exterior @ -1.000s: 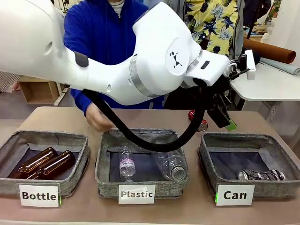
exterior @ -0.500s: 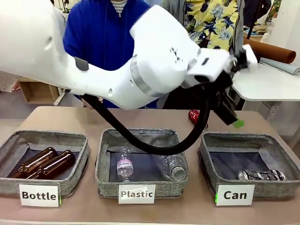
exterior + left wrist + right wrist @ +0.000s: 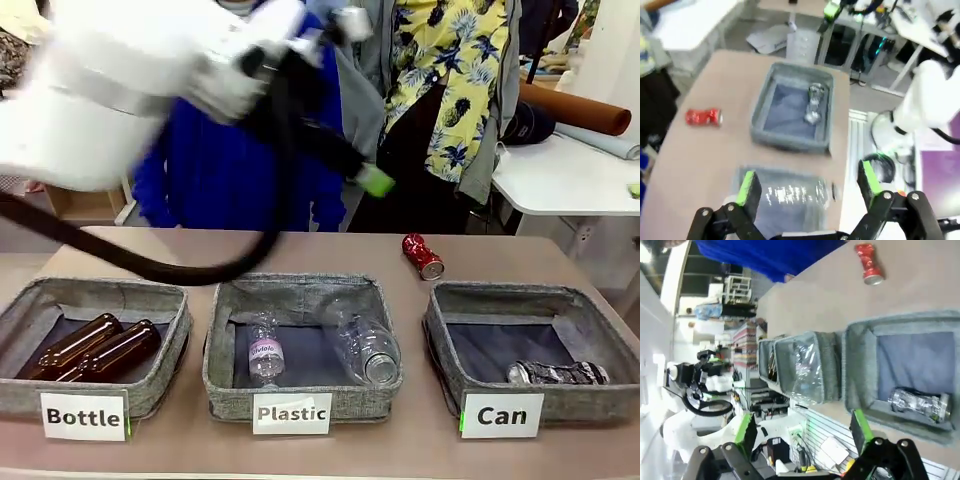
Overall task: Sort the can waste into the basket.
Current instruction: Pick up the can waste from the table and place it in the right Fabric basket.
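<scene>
Your inventory: dark can (image 3: 557, 373) lying inside the Can basket (image 3: 590, 400), sorted. Red can (image 3: 423, 256) loose on the counter (image 3: 560, 262) just behind it, outstanding. Left claw (image 3: 807, 184) and right claw (image 3: 803, 432): wide open, empty.

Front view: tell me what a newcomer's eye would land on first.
The big, blurred white left arm stretching across the upper left grabs attention first, its left hand open and empty, high above the table. Next comes the shiny red crushed can, lying on the tabletop just behind the Can basket, where a dark can already lies.
</scene>
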`<state>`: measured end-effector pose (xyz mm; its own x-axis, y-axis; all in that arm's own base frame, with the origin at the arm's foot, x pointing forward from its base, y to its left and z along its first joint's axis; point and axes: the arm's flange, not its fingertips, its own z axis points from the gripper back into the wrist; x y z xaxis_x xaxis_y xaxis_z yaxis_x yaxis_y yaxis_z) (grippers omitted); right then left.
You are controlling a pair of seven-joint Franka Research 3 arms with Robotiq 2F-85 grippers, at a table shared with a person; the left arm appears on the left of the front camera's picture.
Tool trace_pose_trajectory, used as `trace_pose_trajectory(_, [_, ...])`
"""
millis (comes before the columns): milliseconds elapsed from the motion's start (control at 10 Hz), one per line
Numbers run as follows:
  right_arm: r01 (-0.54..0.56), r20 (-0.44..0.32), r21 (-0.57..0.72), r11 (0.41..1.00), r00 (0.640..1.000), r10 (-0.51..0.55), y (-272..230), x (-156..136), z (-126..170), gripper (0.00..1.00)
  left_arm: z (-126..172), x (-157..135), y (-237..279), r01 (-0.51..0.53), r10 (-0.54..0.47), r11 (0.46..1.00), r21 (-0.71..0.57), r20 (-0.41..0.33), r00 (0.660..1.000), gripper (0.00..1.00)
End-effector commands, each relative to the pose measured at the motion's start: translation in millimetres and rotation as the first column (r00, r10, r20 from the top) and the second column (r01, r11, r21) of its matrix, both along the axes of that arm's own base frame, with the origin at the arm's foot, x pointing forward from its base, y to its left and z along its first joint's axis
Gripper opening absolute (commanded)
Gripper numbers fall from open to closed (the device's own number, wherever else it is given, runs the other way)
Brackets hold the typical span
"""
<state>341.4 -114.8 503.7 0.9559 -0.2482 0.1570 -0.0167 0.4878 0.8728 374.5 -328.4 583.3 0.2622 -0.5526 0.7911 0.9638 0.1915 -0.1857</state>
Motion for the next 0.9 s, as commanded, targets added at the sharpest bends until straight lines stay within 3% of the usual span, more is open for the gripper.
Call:
trace_pose_trajectory(0, [-0.039,-0.062,0.001,0.999,0.997,0.039,30,35,1,1.0,7,-9,77,-0.036,0.035,0.999,-0.001,-0.178,0.983,1.0])
trace_pose_trajectory(100, [-0.046,-0.102,-0.02,0.999,0.994,0.044,55,50,-6,1.0,6,-5,123,-0.079,0.056,0.995,-0.066,-0.296,0.954,1.0])
trace_pose_trajectory(200, [-0.022,-0.159,-0.008,1.0,0.987,0.02,80,63,-12,1.0,-1,-4,171,-0.18,0.126,0.977,-0.116,-0.366,0.922,1.0])
trace_pose_trajectory(400, [0.045,-0.169,0.052,0.998,0.985,-0.036,111,90,-23,1.0,-42,-21,273,-0.414,0.268,0.885,-0.212,-0.495,0.826,1.0])
trace_pose_trajectory(700, [0.003,-0.156,0.173,0.985,0.987,0.024,113,107,-24,1.0,-110,-74,385,-0.667,0.374,0.639,-0.383,-0.604,0.704,1.0])
trace_pose_trajectory(800, [0.013,-0.163,0.174,0.985,0.986,0.016,108,112,-24,1.0,-121,-82,404,-0.699,0.383,0.576,-0.424,-0.615,0.689,1.0])
